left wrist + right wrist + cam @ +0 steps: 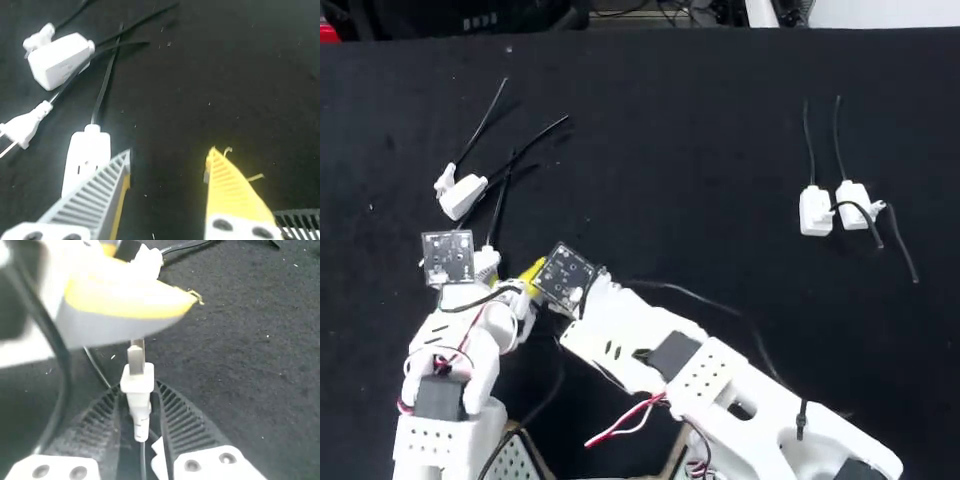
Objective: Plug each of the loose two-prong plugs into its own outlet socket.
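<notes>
Closest in, the right end effector [138,390] is seen clamped on a white two-prong plug [136,381]. Its ribbed black fingers [180,415] are pinched on the flat sides of the body, and the metal prongs are left jutting past the tips. Those prongs are aimed at the yellow finger of the other arm just ahead; whether contact is made cannot be told.

Beneath it all, the black cloth-covered worktop [700,130] is spread wide. Next in size, the left end effector [170,152] is held wide apart, one finger grey, one yellow, with nothing between them. A flat white outlet socket [86,152] on a black cord is found on the worktop just beside the grey finger, outside the gap. A white rectangular block [57,60] with its own cord lies farther off, and a second loose white plug [22,131] is laid near both.

The held plug is judged light and rigid. Its smooth plastic is apt to slip, and its prongs are thin enough to be bent if driven in crooked. It may be tugged off line by the stiff cord. The body behind the prongs is reckoned the right place to be gripped.
</notes>
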Tool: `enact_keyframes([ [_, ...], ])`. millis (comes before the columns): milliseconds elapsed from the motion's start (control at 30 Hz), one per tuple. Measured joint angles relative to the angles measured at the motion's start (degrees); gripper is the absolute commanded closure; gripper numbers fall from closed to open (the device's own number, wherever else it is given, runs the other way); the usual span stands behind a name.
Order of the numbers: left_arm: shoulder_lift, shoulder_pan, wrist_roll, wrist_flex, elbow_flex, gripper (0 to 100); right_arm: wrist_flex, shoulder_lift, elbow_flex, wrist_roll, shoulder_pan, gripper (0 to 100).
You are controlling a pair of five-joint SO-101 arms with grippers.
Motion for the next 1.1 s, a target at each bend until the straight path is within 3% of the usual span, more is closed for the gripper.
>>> enact_keyframes([
  [200,-0.88,2.02,-0.35,0.09,0.09,76,0.00,0.00,0.00,0.00,0.00,98.8],
  [333,-1.76,5.19,-5.01,0.62,1.93,76,1.58,-0.18,0.09,0.00,-0.09,98.8],
  [700,-1.93,5.01,-6.07,0.62,2.29,76,27.25,-0.09,-17.05,0.00,2.37,98.8],
  [1100,-1.85,3.52,-6.42,0.70,2.29,76,28.22,-0.26,-18.99,3.16,2.46,98.8],
])
